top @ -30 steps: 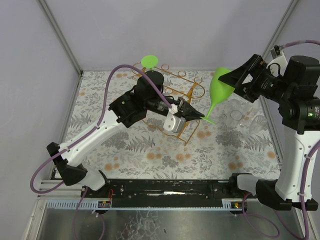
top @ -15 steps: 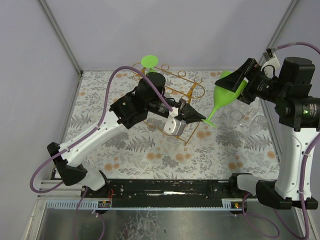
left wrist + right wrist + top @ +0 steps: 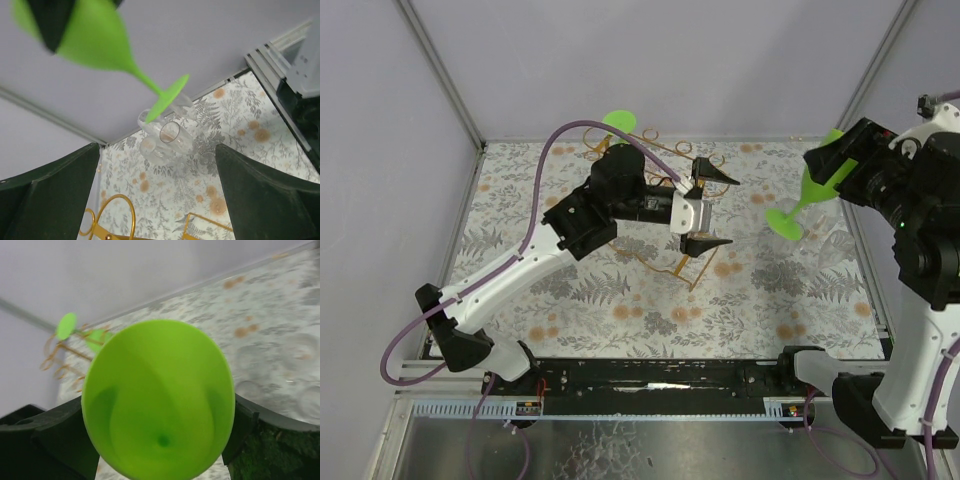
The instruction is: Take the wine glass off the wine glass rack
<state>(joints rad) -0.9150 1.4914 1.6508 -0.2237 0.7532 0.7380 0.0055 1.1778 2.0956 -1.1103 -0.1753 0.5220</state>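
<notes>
- A worktop [image 3: 620, 310] covered in a grey leaf-and-flower print sits inside plain lavender-grey walls with metal corner posts.
- The wine glass rack [image 3: 682, 266], a thin golden wire frame, stands toward the far middle of the worktop, partly hidden under the left arm.
- The left pincer [image 3: 728, 212] hangs over the rack's right side, released, with its two dark fingers spread wide and nothing between them.
- The right pincer [image 3: 828, 160] grasps the wine glass [image 3: 784, 222], a bright green one, by its bowl.
- That glass is in the air near the worktop's right edge, tilted with its foot toward the left and well apart from the rack.
- A second green glass [image 3: 620, 121] shows its round foot at the rack's far end.
- Clear tumblers [image 3: 167, 135] stand on the worktop's right side, below the held glass.
</notes>
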